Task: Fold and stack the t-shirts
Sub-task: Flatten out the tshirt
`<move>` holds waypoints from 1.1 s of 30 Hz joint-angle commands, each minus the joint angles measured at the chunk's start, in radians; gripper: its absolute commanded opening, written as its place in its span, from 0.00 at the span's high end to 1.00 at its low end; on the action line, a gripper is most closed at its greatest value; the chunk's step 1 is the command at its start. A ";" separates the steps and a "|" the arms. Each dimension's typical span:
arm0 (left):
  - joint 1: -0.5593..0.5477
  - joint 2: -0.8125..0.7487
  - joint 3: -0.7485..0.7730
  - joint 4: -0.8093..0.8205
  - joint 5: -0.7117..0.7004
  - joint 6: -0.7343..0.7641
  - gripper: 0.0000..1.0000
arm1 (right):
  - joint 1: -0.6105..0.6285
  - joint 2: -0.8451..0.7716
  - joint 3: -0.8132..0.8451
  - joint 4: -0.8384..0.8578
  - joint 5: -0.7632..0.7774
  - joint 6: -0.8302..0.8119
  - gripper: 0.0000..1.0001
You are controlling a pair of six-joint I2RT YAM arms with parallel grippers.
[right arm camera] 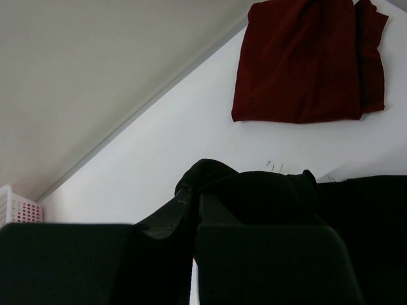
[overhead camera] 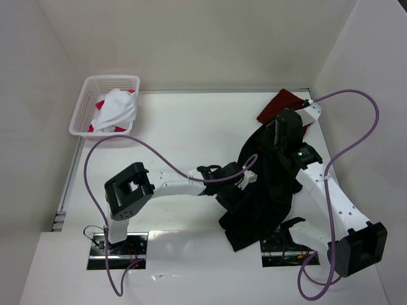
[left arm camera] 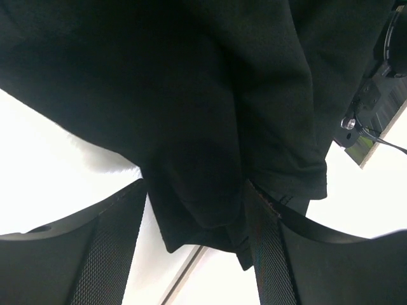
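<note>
Left tool (left arm camera: 195, 190): jaws wide apart, with a hanging fold of the black t-shirt (left arm camera: 191, 95) dropping between them. The cloth touches the right-hand finger (left arm camera: 273, 254). Lower down, a strip of white table (left arm camera: 51, 171) shows between the cloth and the other finger. So the tool is open around the fold, not pinching it.

Right tool (right arm camera: 194, 198): clamped shut, black cloth bunched over the fingertips, so it grips the shirt.

Top view:
- Black shirt is lifted at the right tool and drapes from there back toward the arm bases. Its lower end is crumpled on the table near the right arm's base.
- Left tool is at the shirt's left edge, roughly midway along it, well below the right tool's grip point.
- Maroon t-shirt (right arm camera: 305, 63) lies flat on the table just ahead of the right tool, not touching it, in a rough rectangle. From above the right tool partly hides it.
- Basket (overhead camera: 82, 101) is well apart from the left tool, far off to its left by the back wall. A white t-shirt (overhead camera: 117, 108) is bundled inside, and red cloth (overhead camera: 100, 105) shows at its edges.
</note>
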 commanded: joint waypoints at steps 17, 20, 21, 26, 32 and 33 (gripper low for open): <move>-0.039 0.040 0.063 -0.035 -0.061 -0.011 0.78 | -0.005 -0.003 -0.003 0.075 0.030 -0.010 0.99; -0.039 0.012 0.053 -0.035 -0.109 -0.036 0.98 | -0.005 -0.013 -0.003 0.075 0.030 -0.010 0.99; -0.039 0.003 0.042 -0.035 -0.127 -0.036 1.00 | -0.005 -0.013 -0.003 0.075 0.030 -0.010 0.99; -0.013 -0.122 0.033 -0.067 -0.265 -0.059 1.00 | -0.005 -0.031 0.020 0.057 0.039 -0.029 0.99; 0.119 -0.391 0.042 -0.166 -0.604 -0.050 1.00 | -0.005 -0.060 0.101 0.053 0.018 -0.058 0.99; 0.195 -0.422 0.042 -0.177 -0.639 -0.050 1.00 | -0.005 -0.060 0.114 0.053 0.009 -0.067 0.99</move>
